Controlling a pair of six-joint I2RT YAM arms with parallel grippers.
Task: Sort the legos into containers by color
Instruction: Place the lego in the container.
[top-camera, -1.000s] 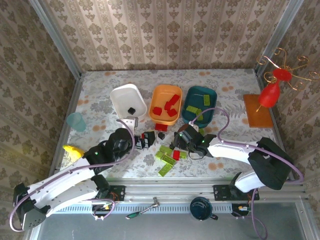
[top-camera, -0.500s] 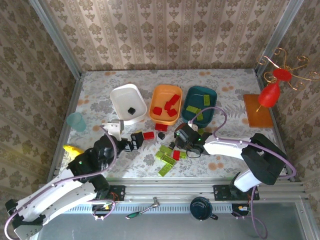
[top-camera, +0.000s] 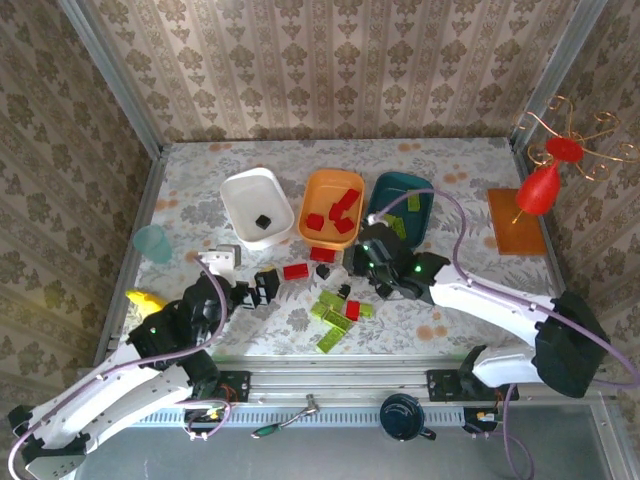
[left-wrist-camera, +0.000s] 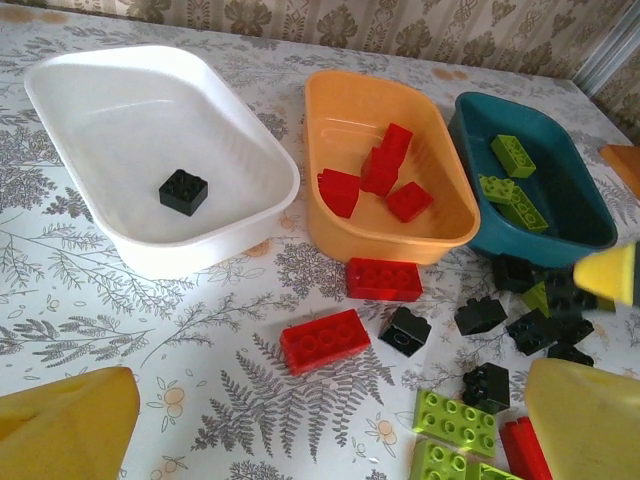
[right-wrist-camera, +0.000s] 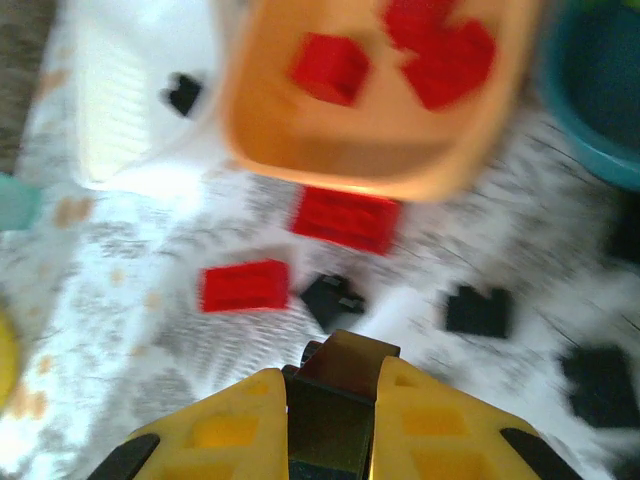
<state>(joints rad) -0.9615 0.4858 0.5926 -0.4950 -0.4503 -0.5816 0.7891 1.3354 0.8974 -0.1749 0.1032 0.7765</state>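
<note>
White arms (top-camera: 490, 305), black joints, purple cables (top-camera: 455, 215), yellow jaws

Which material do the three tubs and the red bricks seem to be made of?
White tub, orange tub, teal tub: probably moulded plastic, smooth, slightly glossy, with soft highlights on rounded rims. Red bricks: likely hard plastic, satin sheen, sharp studs.

The left arm (top-camera: 130, 370) reaches in from the lower left, its left gripper (top-camera: 262, 287) spread wide, yellow fingertips (left-wrist-camera: 65, 425) far apart. The right arm (top-camera: 490, 300) stretches in from the lower right, its right gripper (right-wrist-camera: 335, 385) clamped on a black lego (right-wrist-camera: 338, 425).
</note>
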